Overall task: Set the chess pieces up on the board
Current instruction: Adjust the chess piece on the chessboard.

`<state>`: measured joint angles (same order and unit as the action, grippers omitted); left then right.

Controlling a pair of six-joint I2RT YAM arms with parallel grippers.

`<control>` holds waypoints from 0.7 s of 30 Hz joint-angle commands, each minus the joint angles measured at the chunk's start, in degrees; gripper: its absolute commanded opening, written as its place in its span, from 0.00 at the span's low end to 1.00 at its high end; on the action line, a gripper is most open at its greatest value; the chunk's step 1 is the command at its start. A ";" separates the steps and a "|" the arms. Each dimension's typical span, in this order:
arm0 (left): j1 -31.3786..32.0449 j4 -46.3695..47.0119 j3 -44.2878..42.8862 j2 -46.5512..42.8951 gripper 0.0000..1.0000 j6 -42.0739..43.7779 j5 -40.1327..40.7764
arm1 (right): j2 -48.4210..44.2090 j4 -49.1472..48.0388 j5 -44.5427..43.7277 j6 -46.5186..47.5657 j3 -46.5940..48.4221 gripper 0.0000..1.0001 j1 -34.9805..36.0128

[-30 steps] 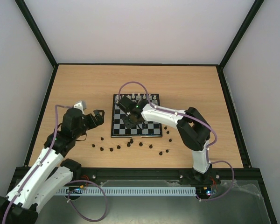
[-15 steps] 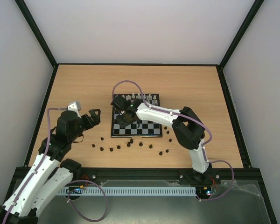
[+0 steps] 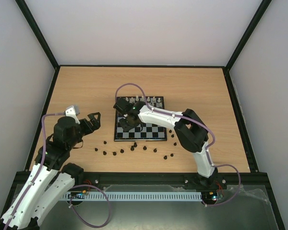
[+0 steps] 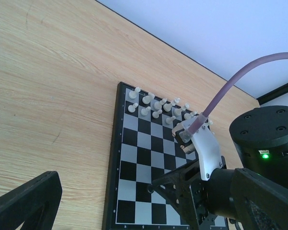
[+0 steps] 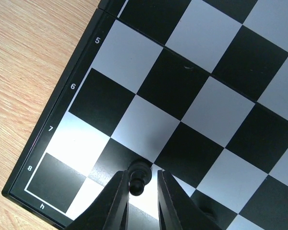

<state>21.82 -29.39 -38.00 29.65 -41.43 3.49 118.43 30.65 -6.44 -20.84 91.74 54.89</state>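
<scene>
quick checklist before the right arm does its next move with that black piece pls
1. Black piece sits between the right gripper fingers: ok.
2. Firm grip on it: cannot tell; the fingers stand close on both sides, but contact is unclear.
3. Piece over the board, near the corner marked 8 and h: ok; its exact square: cannot tell.
4. White pieces upright in the far rows: ok.
5. Left gripper open and off the board to the left: ok.
6. All black pieces on the board: not ok; loose black pieces lie on the table by the near edge.
</scene>
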 commanded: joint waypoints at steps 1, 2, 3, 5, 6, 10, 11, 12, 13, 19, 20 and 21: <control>-0.38 -1.31 -1.82 -0.64 0.99 -0.06 0.56 | 2.02 3.68 -0.03 0.01 2.01 0.17 0.73; -0.38 -1.37 -1.79 -0.69 0.99 -0.05 0.51 | 2.28 3.72 -0.06 0.01 2.15 0.17 0.82; -0.38 -1.27 -1.80 -0.73 0.99 -0.09 0.47 | 2.44 3.82 -0.07 0.01 2.25 0.17 0.90; -0.38 -1.29 -1.77 -0.73 1.00 -0.07 0.47 | 2.77 4.03 0.02 0.01 2.45 0.17 1.08; -0.38 -1.29 -1.72 -0.78 0.99 0.00 0.43 | 2.92 4.17 0.02 0.09 2.63 0.15 1.23; -0.38 -1.08 -1.58 -0.74 0.99 0.03 0.43 | 3.21 4.41 0.02 0.10 2.87 0.11 1.59; -0.38 -1.11 -1.56 -0.73 0.99 0.03 0.40 | 3.19 4.46 0.00 0.10 2.91 0.11 1.68; -0.38 -1.04 -1.51 -0.73 1.00 -0.01 0.39 | 3.16 4.50 0.01 0.18 2.91 0.11 1.77; -0.38 -1.02 -1.47 -0.66 1.00 -0.02 0.43 | 3.08 4.57 -0.02 0.18 2.89 0.10 1.84; -0.38 -0.85 -1.43 -0.56 0.99 0.07 0.38 | 3.27 4.70 -0.19 0.30 3.26 0.10 2.09; -0.38 -0.84 -1.43 -0.56 1.00 0.10 0.38 | 3.29 4.76 -0.09 0.35 3.33 0.10 2.06; -0.38 -0.82 -1.40 -0.56 0.99 0.11 0.42 | 3.25 4.75 -0.07 0.36 3.28 0.10 2.17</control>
<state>21.82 -30.39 -38.02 29.28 -41.43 3.49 121.14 31.97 -6.46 -20.80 93.19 56.49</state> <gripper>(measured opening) 0.994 0.103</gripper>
